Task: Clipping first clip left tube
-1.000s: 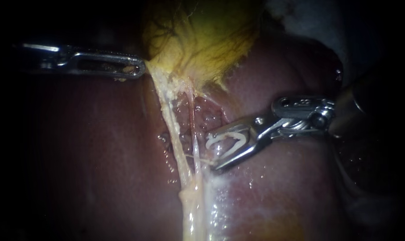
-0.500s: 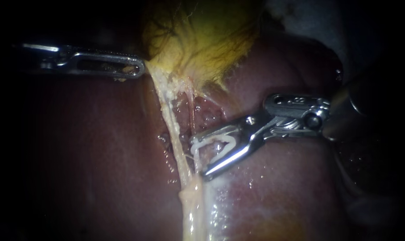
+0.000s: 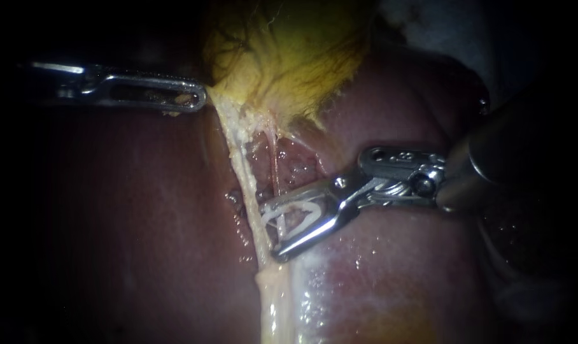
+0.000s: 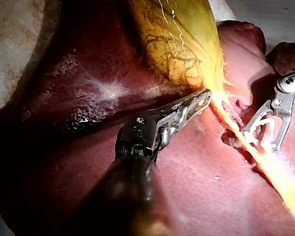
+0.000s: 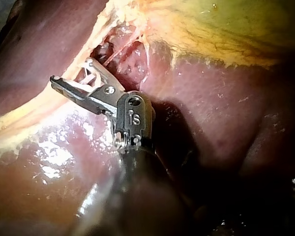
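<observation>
The yellow gallbladder (image 3: 282,57) lies at the top, and my left instrument (image 3: 197,99) is shut on its lower edge, also seen in the left wrist view (image 4: 199,101). Two strands run down from it: the thick pale left tube (image 3: 238,159) and a thin reddish right tube (image 3: 275,169). My right instrument (image 3: 271,230) stands open with a white clip (image 3: 295,213) seated in its jaws. The thin tube crosses inside the open clip. The jaw tips reach the left tube's right side. From the right wrist view (image 5: 71,73) the jaws point into the gap beside the pale strand.
Dark red liver (image 3: 130,210) surrounds the tubes on both sides, wet and shiny below the right instrument. Pale fatty tissue (image 3: 276,299) continues down from where the tubes join. White cloth (image 3: 429,19) shows at the upper right.
My right instrument has slid left along the liver with its clip. The thin tube now lies inside the clip and the tips touch the left tube. The left instrument has held still.
</observation>
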Tool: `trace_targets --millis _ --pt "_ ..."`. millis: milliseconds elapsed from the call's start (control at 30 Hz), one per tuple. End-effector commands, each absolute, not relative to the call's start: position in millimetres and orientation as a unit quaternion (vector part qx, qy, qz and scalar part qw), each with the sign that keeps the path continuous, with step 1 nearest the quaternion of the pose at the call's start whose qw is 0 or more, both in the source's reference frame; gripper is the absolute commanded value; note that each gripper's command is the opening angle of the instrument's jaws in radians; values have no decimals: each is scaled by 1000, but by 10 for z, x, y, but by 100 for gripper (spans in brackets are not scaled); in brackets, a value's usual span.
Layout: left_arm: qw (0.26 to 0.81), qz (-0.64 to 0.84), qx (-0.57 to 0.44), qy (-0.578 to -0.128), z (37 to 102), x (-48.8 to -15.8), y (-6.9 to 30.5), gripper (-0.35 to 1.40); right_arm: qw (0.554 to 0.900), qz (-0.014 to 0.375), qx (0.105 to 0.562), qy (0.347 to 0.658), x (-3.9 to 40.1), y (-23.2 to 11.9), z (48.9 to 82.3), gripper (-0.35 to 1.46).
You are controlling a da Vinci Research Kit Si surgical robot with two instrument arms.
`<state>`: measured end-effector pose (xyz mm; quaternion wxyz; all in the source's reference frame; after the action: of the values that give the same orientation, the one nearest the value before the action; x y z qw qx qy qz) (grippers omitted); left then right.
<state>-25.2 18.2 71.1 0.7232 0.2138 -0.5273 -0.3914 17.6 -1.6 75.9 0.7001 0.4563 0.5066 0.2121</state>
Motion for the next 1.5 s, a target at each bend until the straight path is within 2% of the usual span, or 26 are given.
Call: trace_targets --millis 33,333,600,1067,1500 --pt "723 -391 214 -527 711 -252 182 -35 701 211 456 507 176 -16 763 60" --pt "723 -392 214 -527 711 -252 181 -35 702 217 458 501 173 -22 794 60" --pt "723 -392 214 -527 711 -253 182 -35 695 212 464 506 175 -22 805 60" --pt "723 -392 214 -527 712 -253 182 -35 670 177 498 521 200 -28 799 59" --pt "723 -392 214 -527 712 -253 182 -35 644 172 510 544 215 -45 777 58"
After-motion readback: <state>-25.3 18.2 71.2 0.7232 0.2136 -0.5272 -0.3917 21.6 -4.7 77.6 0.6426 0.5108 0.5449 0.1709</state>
